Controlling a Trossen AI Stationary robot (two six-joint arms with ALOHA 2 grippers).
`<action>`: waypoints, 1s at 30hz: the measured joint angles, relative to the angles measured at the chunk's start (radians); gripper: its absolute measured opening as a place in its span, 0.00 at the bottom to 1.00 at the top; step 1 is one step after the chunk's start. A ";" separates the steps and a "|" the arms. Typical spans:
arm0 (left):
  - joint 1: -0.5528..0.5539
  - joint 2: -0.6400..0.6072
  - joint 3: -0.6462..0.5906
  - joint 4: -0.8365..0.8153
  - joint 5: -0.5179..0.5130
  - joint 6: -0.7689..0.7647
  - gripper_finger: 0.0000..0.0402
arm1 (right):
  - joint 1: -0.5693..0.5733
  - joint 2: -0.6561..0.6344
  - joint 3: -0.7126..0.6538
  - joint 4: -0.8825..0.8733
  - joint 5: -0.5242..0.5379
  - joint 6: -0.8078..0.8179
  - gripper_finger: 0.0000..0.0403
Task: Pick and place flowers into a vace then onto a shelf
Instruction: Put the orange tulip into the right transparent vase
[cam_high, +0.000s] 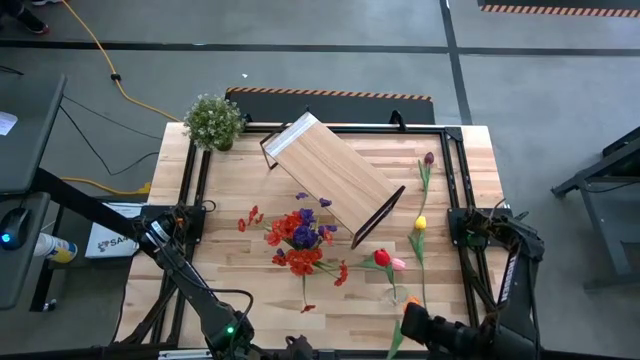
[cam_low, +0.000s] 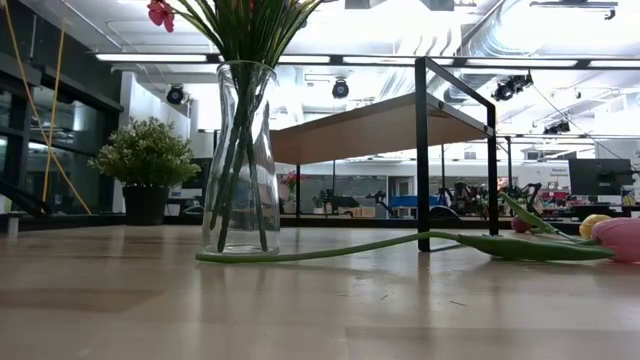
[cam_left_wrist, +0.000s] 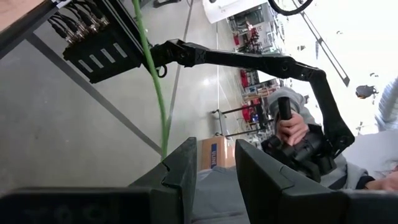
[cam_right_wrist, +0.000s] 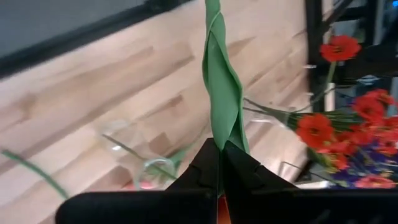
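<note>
The counter (cam_high: 250, 300) carried the shelf (cam_high: 335, 185), with the vase (cam_low: 240, 160) of flowers (cam_high: 300, 240) just beside it. Near the vase, the right gripper (cam_right_wrist: 221, 163) had its fingers pinched on a green stem (cam_right_wrist: 221, 93) — it could slip or bend. The left gripper (cam_left_wrist: 214, 163), fingers part open, held nothing, off to the side of the counter.

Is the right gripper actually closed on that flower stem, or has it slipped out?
Closed on it. In the right wrist view the right gripper has its fingers pressed together around the green stem, which rises straight out from between them.
</note>
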 joint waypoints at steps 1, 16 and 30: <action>0.000 0.000 0.000 0.000 0.000 0.000 0.36 | 0.000 0.000 0.000 0.000 -0.015 0.002 0.00; 0.000 0.000 0.000 -0.001 0.000 0.003 0.36 | -0.032 -0.066 0.000 0.000 -0.021 -0.007 0.00; 0.000 0.000 0.000 -0.001 -0.023 0.000 0.36 | -0.047 -0.090 0.000 0.000 0.155 -0.198 0.00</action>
